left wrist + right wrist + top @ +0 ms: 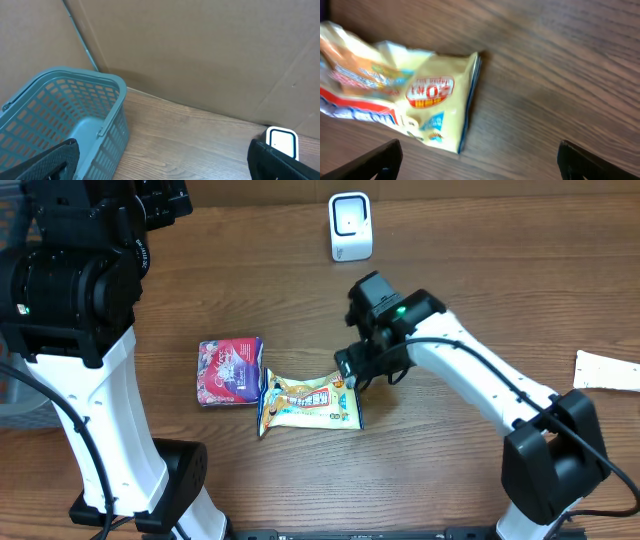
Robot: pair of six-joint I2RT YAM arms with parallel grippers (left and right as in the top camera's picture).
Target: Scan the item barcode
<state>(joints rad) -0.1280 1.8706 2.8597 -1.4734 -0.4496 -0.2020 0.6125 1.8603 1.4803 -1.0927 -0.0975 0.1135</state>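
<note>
**Item not yet picked up; the scan is all still to do**

The right pincer [481, 164] stands wide open and holds nothing. It hovers over the right-hand end of the yellow snack packet [310, 402], and its wrist view shows one fingertip over the packet's near edge and the other over bare wood to the right. The packet lies flat on the tabletop [470, 280] near the middle. A pink packet [230, 372] lies just beside it on the left.

The left pincer [164, 162] is also fully open and empty. It is raised well clear of both packets and looks toward a teal basket [75, 115] at the far left.

The white scanner [351, 227] stands upright at the far side, well apart from the packets. No barcode can be made out on the yellow packet.

By my reading, no step is finished. The packet must still be gripped, lifted, carried to the scanner and turned so its code faces the window.
</note>
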